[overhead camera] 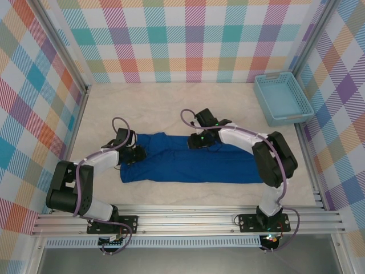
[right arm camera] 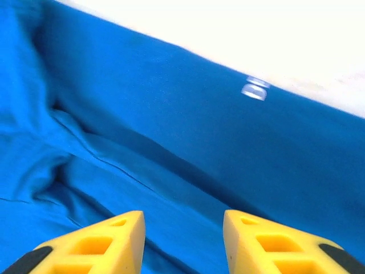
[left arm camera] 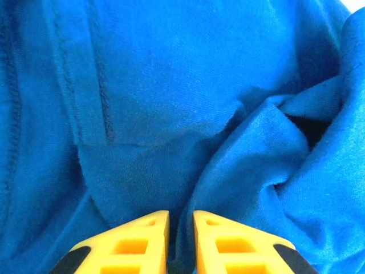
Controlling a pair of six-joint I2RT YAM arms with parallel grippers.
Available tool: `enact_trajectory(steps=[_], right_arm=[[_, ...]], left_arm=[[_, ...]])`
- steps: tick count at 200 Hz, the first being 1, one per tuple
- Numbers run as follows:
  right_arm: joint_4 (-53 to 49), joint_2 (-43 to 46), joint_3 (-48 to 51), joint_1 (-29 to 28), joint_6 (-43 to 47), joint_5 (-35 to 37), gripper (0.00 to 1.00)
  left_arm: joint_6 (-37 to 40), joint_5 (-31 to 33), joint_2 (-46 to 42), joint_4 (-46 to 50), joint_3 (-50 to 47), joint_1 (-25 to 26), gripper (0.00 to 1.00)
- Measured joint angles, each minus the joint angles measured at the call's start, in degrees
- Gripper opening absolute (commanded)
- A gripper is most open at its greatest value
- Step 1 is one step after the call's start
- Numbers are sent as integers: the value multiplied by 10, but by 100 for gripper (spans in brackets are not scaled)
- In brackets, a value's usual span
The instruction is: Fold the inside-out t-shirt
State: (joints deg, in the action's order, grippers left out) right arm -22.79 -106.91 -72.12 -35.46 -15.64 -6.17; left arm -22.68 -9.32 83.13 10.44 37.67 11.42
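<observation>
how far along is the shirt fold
Done: the royal-blue cloth t-shirt lies as a long narrow band across the table, so its lengthwise folds look made. In hand: the left gripper, jaws narrowly apart, sits over bunched cloth at the band's left end; the right gripper, jaws open, hovers over a crease. Left: smoothing that bunch and folding the band crosswise.

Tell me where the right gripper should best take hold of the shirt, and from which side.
Probably the straight edge of the shirt beside the table, from above: the cloth lies flat there, and the open right gripper hangs close over it.
</observation>
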Motion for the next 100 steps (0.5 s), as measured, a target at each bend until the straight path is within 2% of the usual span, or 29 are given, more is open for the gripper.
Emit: enact_trajectory(steps=[26, 49, 78, 89, 100], right_arm=[[9, -49, -30, -18, 0, -10, 32], [7, -50, -15, -25, -1, -15, 27], [6, -25, 32, -28, 2, -24, 28], [5, -12, 47, -28, 6, -25, 30], [5, 3, 58, -28, 12, -26, 32]], left_arm=[[-4, 10, -16, 1, -1, 0, 24], [-10, 19, -47, 5, -8, 1, 33], [-18, 34, -120, 28, -12, 1, 44], [-19, 35, -150, 30, -12, 1, 52], [-16, 30, -168, 25, -11, 1, 56]])
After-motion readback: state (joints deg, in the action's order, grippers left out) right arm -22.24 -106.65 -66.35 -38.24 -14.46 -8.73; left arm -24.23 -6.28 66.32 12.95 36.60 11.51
